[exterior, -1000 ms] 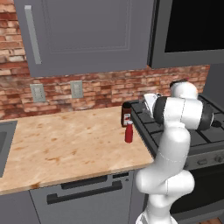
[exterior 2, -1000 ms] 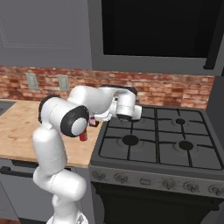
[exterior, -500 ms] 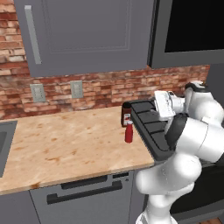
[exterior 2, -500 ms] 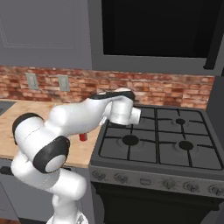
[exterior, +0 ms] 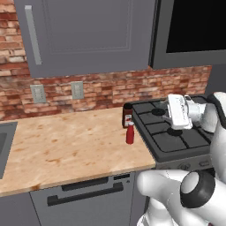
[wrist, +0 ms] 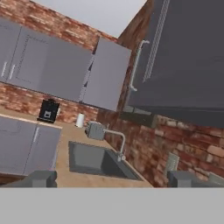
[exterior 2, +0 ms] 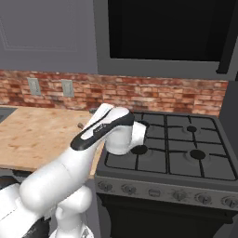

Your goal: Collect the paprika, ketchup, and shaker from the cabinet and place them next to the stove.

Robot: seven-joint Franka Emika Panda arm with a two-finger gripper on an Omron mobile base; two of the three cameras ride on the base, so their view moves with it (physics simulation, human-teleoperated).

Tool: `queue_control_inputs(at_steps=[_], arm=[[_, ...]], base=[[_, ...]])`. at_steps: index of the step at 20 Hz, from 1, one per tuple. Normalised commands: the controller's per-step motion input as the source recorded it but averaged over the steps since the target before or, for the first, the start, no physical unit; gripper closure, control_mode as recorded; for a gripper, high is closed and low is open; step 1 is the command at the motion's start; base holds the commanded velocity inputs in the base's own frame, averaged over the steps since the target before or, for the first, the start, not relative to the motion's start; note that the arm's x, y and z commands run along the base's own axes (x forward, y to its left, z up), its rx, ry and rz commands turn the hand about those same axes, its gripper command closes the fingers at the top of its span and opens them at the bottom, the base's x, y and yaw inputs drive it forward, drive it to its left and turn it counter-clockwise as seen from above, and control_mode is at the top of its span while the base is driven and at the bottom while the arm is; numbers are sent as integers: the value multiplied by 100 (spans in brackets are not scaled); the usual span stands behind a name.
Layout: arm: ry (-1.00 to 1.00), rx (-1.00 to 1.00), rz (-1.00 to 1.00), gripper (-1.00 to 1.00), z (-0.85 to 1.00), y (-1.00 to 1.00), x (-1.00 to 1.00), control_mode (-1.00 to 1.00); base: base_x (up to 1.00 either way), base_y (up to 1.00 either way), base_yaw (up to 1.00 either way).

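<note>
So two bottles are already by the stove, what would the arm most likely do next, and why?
Probably swing back up toward the cabinet for the shaker. The paprika and ketchup already stand on the counter at the stove's edge, no shaker is beside them, and the gripper has open, empty jaws, facing left along the counter toward the sink.

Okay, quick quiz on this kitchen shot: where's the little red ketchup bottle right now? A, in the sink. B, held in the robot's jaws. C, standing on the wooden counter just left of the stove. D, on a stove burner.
C: the ketchup stands upright on the wooden counter by the left edge of the stove, just in front of the paprika, with nothing gripping it.
</note>
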Motion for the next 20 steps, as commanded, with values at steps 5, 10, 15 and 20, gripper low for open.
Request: queue_control_inputs(at_steps=[5, 10, 15, 20], arm=[[20, 0, -19, -100, 56, 22, -90, -100], [22, 0, -17, -100, 58, 21, -88, -100], [24, -3, -17, -100, 37, 30, -88, -100], [25, -17, -20, -100, 0, 63, -86, -100]], base=[[0, 0, 0], [0, 0, 0], [0, 0, 0], [0, 0, 0]])
